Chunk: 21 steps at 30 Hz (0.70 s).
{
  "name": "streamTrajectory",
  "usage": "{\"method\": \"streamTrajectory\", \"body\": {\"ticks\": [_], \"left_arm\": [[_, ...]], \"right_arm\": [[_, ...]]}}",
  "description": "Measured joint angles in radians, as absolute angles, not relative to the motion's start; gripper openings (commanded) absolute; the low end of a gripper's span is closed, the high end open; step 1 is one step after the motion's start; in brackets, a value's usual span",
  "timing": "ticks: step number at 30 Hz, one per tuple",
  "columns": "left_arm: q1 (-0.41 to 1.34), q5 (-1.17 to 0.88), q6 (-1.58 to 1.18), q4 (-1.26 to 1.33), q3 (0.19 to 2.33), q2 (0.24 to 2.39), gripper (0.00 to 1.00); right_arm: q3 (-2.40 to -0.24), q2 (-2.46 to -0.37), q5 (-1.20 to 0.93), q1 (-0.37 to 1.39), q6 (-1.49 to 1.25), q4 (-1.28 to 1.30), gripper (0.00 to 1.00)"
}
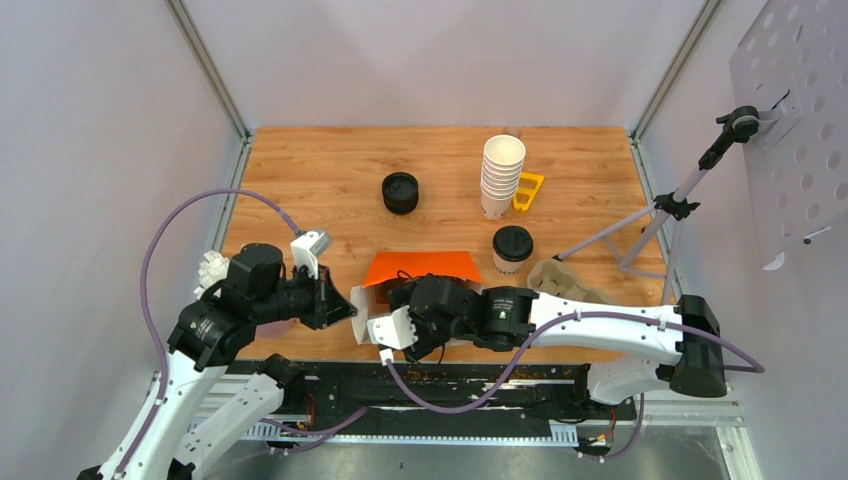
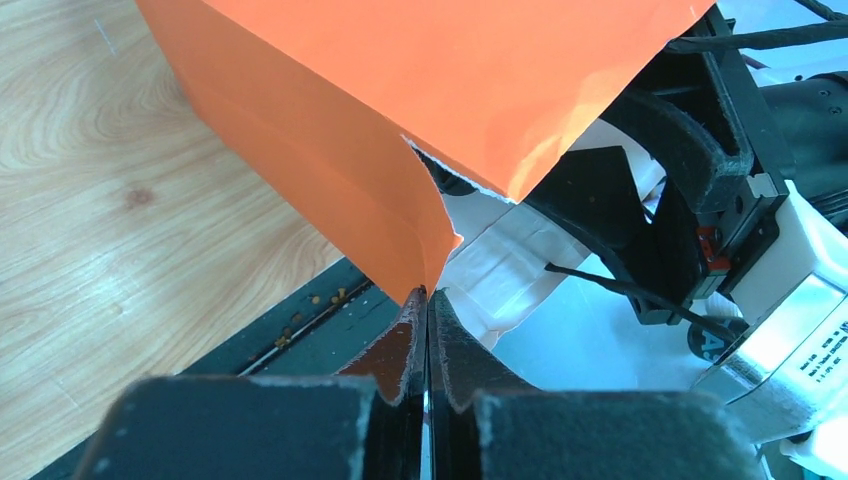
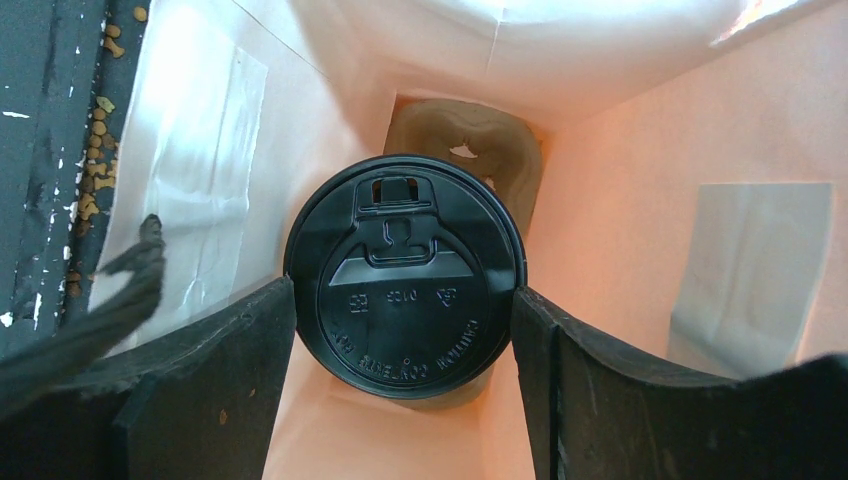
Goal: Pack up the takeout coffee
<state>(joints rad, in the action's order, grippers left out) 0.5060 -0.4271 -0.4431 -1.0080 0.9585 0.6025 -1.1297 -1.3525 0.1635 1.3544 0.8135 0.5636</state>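
Note:
The orange paper bag [image 1: 420, 267] sits near the table's front edge with its white-lined mouth facing my arms. My left gripper [image 1: 345, 306] is shut on the edge of the mouth; the left wrist view shows the jaws [image 2: 428, 302] pinching an orange corner of the bag [image 2: 400, 120]. My right gripper [image 1: 398, 312] reaches into the mouth. In the right wrist view it [image 3: 403, 290] is shut on a coffee cup [image 3: 403, 270], with a finger against each side of its black lid, inside the bag. A second lidded coffee cup [image 1: 512, 249] stands on the table to the right of the bag.
A brown pulp cup carrier [image 3: 465, 135] lies deep inside the bag behind the held cup. Another pulp piece [image 1: 560, 278] lies right of the bag. A stack of lidless white cups [image 1: 502, 175], a yellow holder [image 1: 528, 191] and black lids [image 1: 400, 192] stand behind. A tripod [image 1: 650, 225] stands at the right.

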Motion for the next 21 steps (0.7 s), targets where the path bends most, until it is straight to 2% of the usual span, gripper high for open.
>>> {"method": "streamTrajectory", "body": {"ticks": [21], "left_arm": [[0.506, -0.478, -0.451, -0.979, 0.958, 0.611, 0.0]], "right_arm": [[-1.1, -1.405, 0.155, 1.331, 0.851, 0.392, 0.57]]}}
